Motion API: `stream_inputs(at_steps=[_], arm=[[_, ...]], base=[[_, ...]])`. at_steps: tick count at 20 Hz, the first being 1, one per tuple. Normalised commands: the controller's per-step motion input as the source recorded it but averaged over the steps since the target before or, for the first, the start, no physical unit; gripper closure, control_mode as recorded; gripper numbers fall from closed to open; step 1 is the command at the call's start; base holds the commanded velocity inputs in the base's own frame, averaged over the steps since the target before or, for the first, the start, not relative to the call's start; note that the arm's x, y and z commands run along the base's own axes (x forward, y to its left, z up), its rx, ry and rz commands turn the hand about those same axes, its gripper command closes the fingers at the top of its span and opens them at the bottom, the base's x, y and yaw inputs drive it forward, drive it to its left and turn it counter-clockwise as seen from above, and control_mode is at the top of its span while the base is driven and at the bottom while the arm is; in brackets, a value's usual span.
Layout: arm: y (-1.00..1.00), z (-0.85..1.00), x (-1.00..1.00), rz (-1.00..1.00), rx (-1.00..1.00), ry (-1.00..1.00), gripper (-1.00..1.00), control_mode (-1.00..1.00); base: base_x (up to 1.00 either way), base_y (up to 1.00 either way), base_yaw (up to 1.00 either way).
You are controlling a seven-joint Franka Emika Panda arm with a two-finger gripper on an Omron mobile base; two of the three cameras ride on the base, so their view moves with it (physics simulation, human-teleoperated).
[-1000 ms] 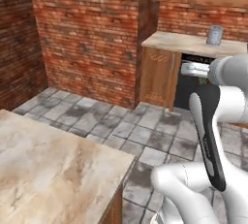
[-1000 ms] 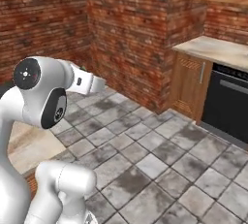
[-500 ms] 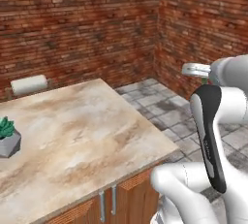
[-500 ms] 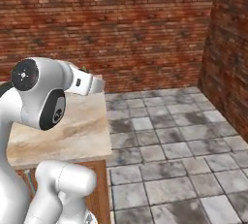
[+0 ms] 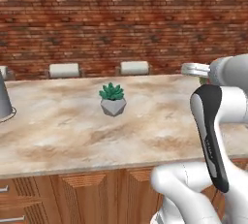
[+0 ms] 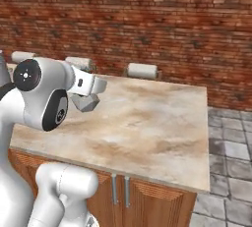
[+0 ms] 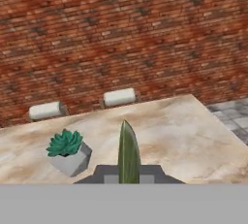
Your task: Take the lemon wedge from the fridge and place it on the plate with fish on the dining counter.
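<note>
- Left base view: you face the long beige marbled dining counter (image 5: 145, 121); a green succulent in a faceted grey pot (image 5: 113, 100) stands on it.
- Right base view: white stool backs (image 6: 142, 70) line the counter's far side.
- Hand view: your gripper (image 7: 128, 178) is pinched narrow on the yellow-green lemon wedge (image 7: 128, 152), above the counter's near edge.
</note>
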Motion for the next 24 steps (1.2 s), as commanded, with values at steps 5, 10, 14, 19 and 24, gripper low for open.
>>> stream_inputs(at_steps=[5, 10, 14, 19, 24], arm=[[0.0, 0.0, 0.0, 0.0, 0.0, 0.0, 1.0, 1.0], [0.0, 0.0, 0.0, 0.0, 0.0, 0.0, 1.0, 1.0], [0.0, 0.0, 0.0, 0.0, 0.0, 0.0, 1.0, 1.0], [0.0, 0.0, 0.0, 0.0, 0.0, 0.0, 1.0, 1.0], [0.0, 0.0, 0.0, 0.0, 0.0, 0.0, 1.0, 1.0]], base=[[-0.19, 1.0, 0.46], [-0.15, 1.0, 0.25], [-0.4, 1.0, 0.03], [0.03, 1.0, 0.0], [0.46, 1.0, 0.0]])
